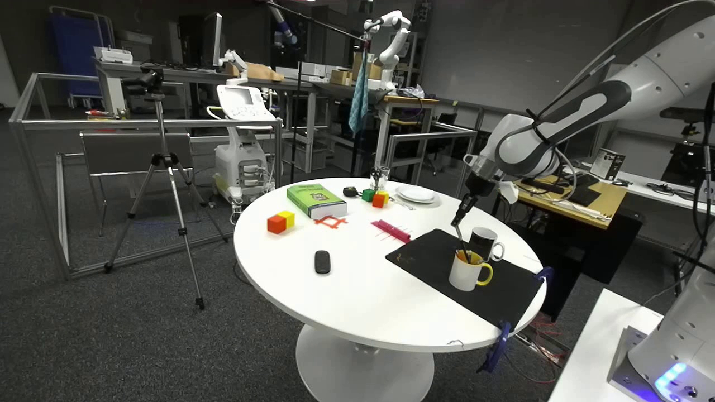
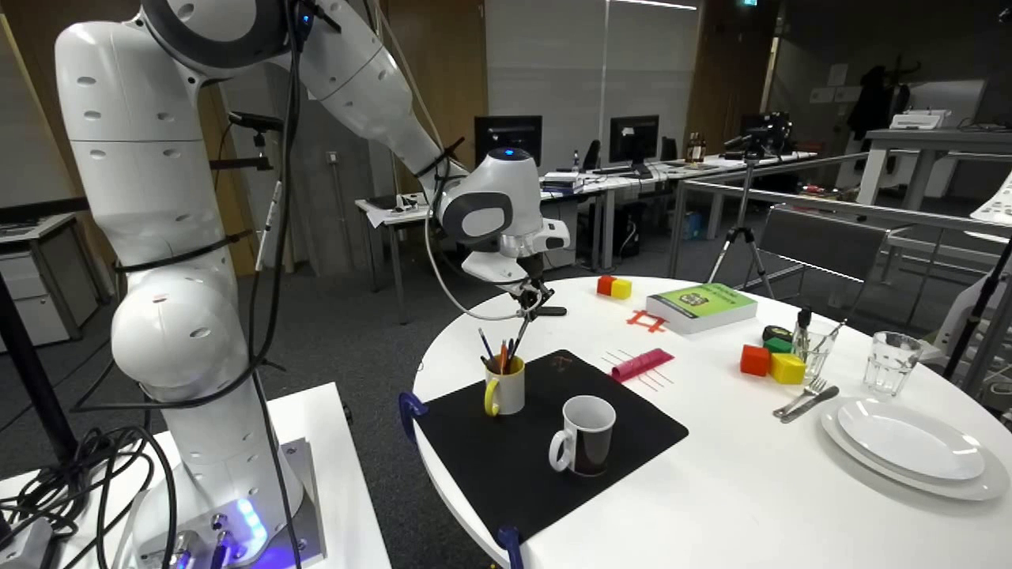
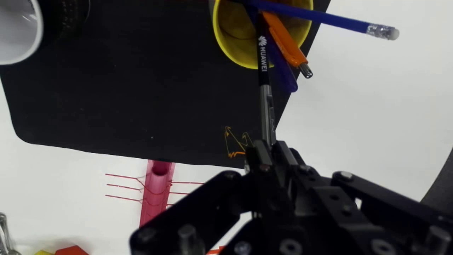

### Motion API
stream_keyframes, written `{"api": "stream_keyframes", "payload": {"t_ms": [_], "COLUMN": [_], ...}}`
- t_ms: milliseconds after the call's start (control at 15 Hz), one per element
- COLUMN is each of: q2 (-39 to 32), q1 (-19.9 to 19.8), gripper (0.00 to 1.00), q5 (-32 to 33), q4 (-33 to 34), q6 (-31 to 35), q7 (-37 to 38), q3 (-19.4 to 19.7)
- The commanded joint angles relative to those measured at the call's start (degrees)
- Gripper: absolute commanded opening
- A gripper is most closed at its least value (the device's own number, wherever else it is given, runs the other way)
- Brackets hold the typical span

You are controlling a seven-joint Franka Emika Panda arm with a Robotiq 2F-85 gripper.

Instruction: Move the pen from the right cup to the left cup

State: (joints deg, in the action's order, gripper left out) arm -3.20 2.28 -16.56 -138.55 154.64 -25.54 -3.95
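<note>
A slim black and grey pen with HUAWEI lettering slants up out of the left cup, its lower end inside. My gripper is shut on the pen's upper part, above and beyond the cup's rim. The left cup, white outside with a yellow inside and handle, also holds an orange pen, a blue pencil and a purple-blue pen. Beside it on the black mat stands the right cup, dark with white parts and a white handle; the wrist view catches only part of it.
Both cups stand on a black mat held by blue clamps at the round table's edge. Beyond lie a pink tube, a green book, coloured cubes, a dark mouse-like object, glasses and stacked plates.
</note>
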Motion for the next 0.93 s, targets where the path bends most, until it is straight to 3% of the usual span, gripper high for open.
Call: {"api": "stream_keyframes", "payload": {"t_ms": [0, 333, 867], "q2": [0.42, 0.14, -0.42], "q1": [0.09, 0.0, -0.23], "gripper": [0.02, 0.02, 0.02], "q5": [5.91, 10.23, 9.16], "q4": [-1.88, -2.72, -3.41], "q6": [2.94, 3.18, 4.06], "q7": [2.48, 3.47, 2.87], "q3": [0.05, -0.07, -0.24]}}
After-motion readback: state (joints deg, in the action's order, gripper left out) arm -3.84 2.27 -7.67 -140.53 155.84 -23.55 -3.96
